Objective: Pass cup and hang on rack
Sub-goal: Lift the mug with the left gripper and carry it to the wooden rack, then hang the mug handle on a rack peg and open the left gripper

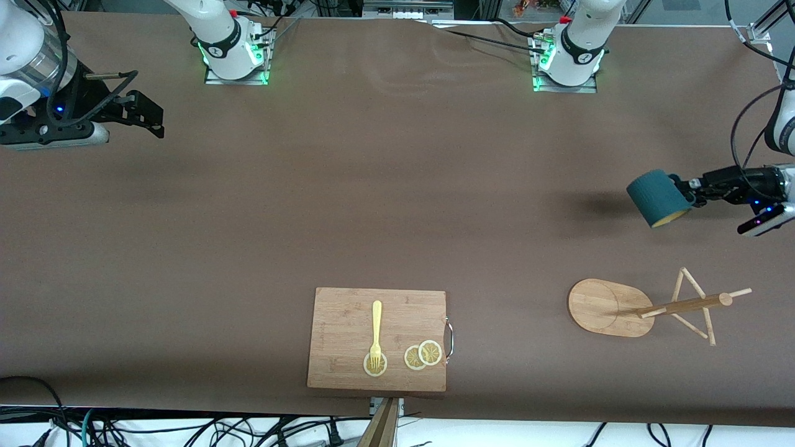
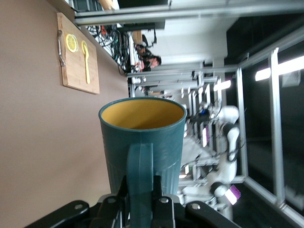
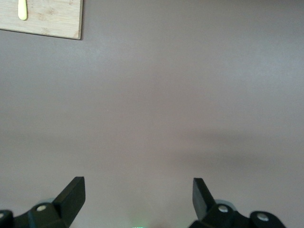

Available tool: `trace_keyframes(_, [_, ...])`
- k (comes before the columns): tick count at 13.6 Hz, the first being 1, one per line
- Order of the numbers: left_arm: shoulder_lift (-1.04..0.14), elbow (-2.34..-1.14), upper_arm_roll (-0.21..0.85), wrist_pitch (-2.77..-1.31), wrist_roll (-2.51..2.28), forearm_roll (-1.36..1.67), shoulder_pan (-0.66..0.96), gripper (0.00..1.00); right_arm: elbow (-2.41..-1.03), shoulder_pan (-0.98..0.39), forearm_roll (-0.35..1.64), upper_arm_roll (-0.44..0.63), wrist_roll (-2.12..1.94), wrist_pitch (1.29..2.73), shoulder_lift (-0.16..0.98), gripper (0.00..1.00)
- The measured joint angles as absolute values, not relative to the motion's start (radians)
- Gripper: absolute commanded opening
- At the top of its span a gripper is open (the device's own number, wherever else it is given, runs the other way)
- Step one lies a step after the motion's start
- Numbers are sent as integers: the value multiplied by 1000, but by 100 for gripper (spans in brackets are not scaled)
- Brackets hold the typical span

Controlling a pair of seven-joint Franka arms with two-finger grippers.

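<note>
The dark teal cup [image 1: 658, 198] with its yellow inside hangs tilted above bare table at the left arm's end. My left gripper [image 1: 690, 191] is shut on its handle. The left wrist view shows the cup [image 2: 142, 137] straight ahead, with the left gripper [image 2: 139, 186] pinching the handle between both fingers. The wooden rack [image 1: 621, 308] stands on the table at the same end, its oval base, pole and thin pegs free. My right gripper [image 1: 158, 122] waits open over the right arm's end of the table. In its wrist view the right gripper [image 3: 137, 192] holds nothing.
A wooden cutting board [image 1: 348, 323] with a metal handle lies near the table's front edge, around the middle. On it are a yellow fork [image 1: 376, 332] and lemon slices [image 1: 422, 355]. The board also shows in both wrist views, the cutting board [image 2: 78, 57] and its corner [image 3: 47, 21].
</note>
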State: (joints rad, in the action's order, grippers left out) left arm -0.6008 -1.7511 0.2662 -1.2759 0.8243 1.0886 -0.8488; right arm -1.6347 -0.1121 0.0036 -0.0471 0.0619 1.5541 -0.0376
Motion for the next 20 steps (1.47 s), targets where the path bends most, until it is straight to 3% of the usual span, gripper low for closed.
trace_keyframes(12, [-826, -1476, 272, -1364, 468, 1208, -787, 8, -1634, -112, 4, -48, 62, 1554, -37, 100])
trace_keyframes(19, [-905, -1437, 268, -1415, 455, 1265, -790, 9, -1634, -112, 4, -49, 62, 1554, -37, 100])
trace_keyframes(20, [-913, -1436, 268, -1415, 455, 1268, -793, 42, -1634, -112, 4, -49, 62, 1554, -37, 100])
